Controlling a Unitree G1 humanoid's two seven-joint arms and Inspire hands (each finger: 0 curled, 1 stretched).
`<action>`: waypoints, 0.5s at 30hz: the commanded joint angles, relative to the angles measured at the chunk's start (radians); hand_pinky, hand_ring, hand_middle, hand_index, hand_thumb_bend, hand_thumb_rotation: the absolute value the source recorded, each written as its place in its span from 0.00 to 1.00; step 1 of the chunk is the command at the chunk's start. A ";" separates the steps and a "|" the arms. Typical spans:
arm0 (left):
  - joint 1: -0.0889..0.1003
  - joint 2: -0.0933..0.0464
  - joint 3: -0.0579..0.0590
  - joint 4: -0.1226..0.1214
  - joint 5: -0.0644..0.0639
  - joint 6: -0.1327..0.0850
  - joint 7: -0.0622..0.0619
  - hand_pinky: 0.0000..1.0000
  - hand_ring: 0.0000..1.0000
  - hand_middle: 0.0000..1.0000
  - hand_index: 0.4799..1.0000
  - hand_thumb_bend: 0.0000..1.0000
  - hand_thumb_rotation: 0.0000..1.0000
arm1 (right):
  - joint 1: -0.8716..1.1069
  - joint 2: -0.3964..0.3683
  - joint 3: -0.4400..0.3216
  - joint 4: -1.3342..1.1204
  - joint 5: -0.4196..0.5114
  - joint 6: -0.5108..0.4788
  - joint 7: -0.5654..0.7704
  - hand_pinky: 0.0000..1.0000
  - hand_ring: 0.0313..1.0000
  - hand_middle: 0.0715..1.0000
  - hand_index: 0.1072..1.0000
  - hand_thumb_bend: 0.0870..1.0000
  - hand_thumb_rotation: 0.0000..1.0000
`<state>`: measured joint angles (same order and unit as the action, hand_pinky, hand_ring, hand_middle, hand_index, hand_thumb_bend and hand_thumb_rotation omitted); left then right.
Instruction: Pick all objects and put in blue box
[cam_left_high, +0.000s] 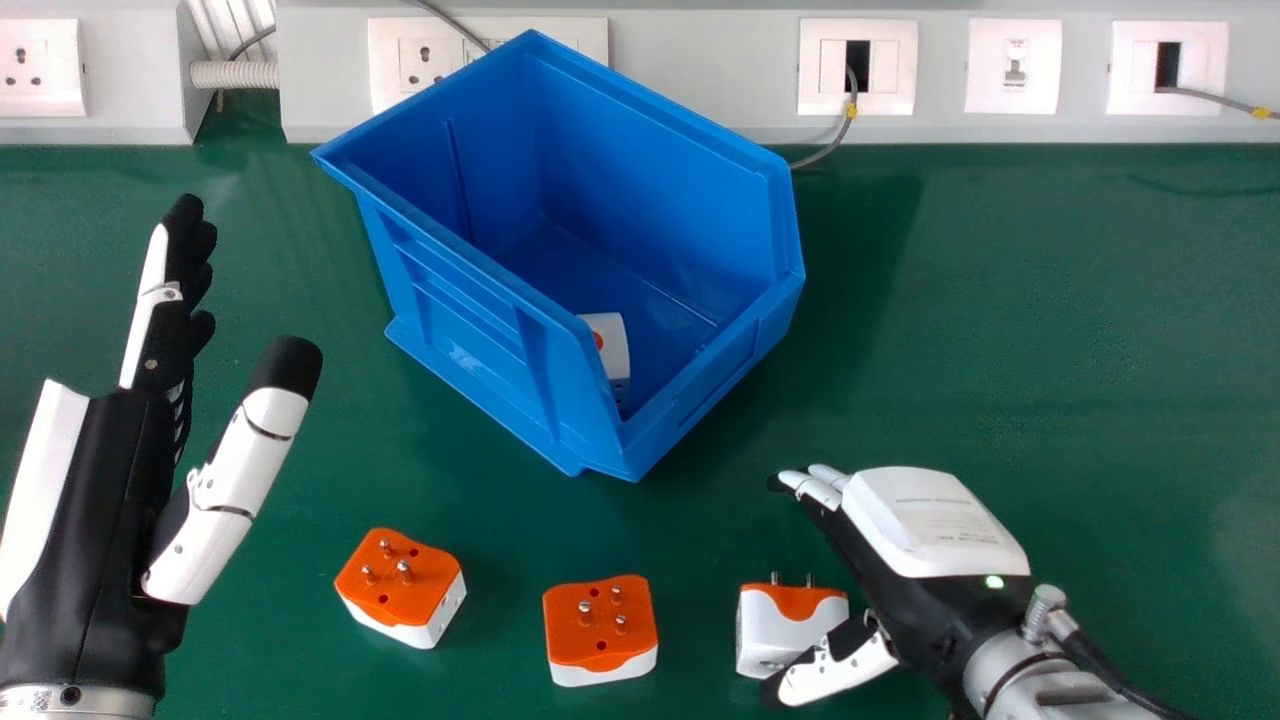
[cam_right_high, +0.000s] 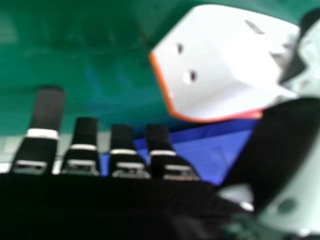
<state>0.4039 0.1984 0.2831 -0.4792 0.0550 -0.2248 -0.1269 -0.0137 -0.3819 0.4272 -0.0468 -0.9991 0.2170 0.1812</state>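
Robot hand (cam_left_high: 925, 530) beside orange-topped white adapter (cam_left_high: 770, 630)

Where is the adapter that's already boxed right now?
In the head view, the adapter is inside the blue box, by the corner nearest the robot, partly hidden behind the box's near left wall.

L hand (cam_left_high: 110, 490) is out on the left, fingers (cam_left_high: 185, 250) straight & pointing fwd, thumb (cam_left_high: 235, 480) angled well off toward the right. R hand (cam_left_high: 920, 560) is nr the robot on the right, back up, arm (cam_left_high: 1050, 690) running in at a slant. Its fingers (cam_right_high: 86, 145) are straight too, aimed fwd-left, w/ thumb (cam_left_high: 835, 670) apart, pointing left. Green light (cam_left_high: 993, 581) on nr the wrist (cam_left_high: 1005, 655).
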 joint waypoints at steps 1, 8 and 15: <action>-0.011 0.010 0.014 -0.021 -0.015 -0.001 0.002 0.97 1.00 1.00 1.00 0.65 0.87 | 0.024 -0.017 0.015 0.042 -0.019 0.036 0.032 0.79 0.89 0.91 0.86 0.72 0.35; -0.028 0.012 0.014 -0.012 -0.024 0.003 0.006 0.96 1.00 1.00 1.00 0.65 0.87 | 0.036 -0.028 0.057 0.024 -0.093 0.063 0.062 0.79 0.88 0.91 0.86 0.72 0.34; -0.042 0.011 0.014 -0.009 -0.031 0.011 0.005 0.95 1.00 1.00 1.00 0.66 0.87 | 0.038 -0.061 0.085 0.014 -0.101 0.041 0.068 0.78 0.88 0.91 0.86 0.71 0.33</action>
<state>0.3736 0.2044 0.2881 -0.4771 0.0372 -0.2085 -0.1269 -0.0170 -0.4087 0.4915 -0.0632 -1.0758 0.2548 0.2116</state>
